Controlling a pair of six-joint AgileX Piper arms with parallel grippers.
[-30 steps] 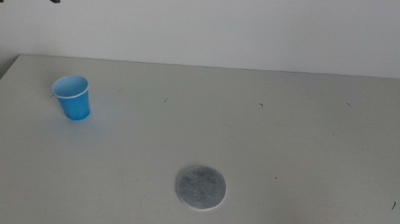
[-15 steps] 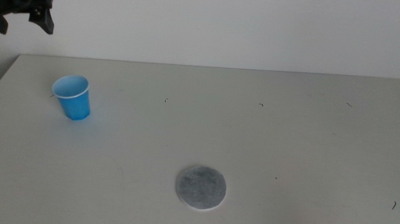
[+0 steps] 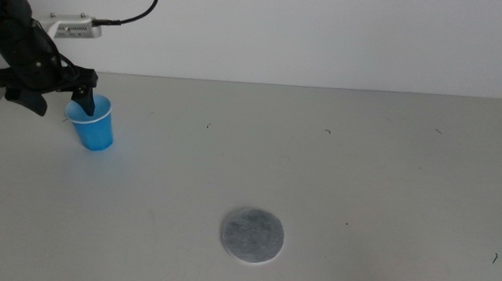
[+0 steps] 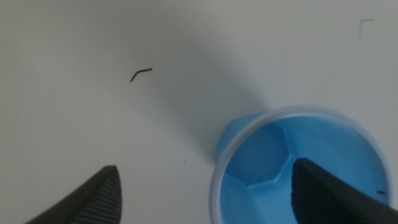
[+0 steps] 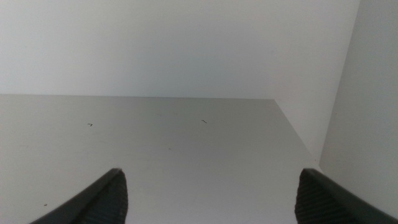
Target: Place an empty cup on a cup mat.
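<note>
Dark jaws of my left gripper (image 3: 67, 101) stand spread apart, clamped on nothing: in the left wrist view one jaw hangs inside the mouth of the cup (image 4: 301, 168) and the other sits outside its wall, over bare table, so the pair straddles the rim on one side. Item, the cup (image 3: 91, 121): small, bright blue, tapered, pale thin rim, blue within, empty, upright on the table (image 3: 321, 164). I take the cup as my landmark; it stands toward the table's far left corner in the middle view. Item, left arm: black, with a looping cable, reaching in from the picture's left side and ending directly above the cup. Item, the cup mat (image 3: 252, 235): flat round speckled grey disc with a pale edge, lying well apart from the cup, toward the camera and to the right of it, with nothing on it. Item, my right gripper (image 5: 208, 214): jaws wide apart and holding nothing, looking along an unoccupied stretch of table toward a white wall; it does not show in the middle view, and neither cup nor mat shows in its wrist view.
</note>
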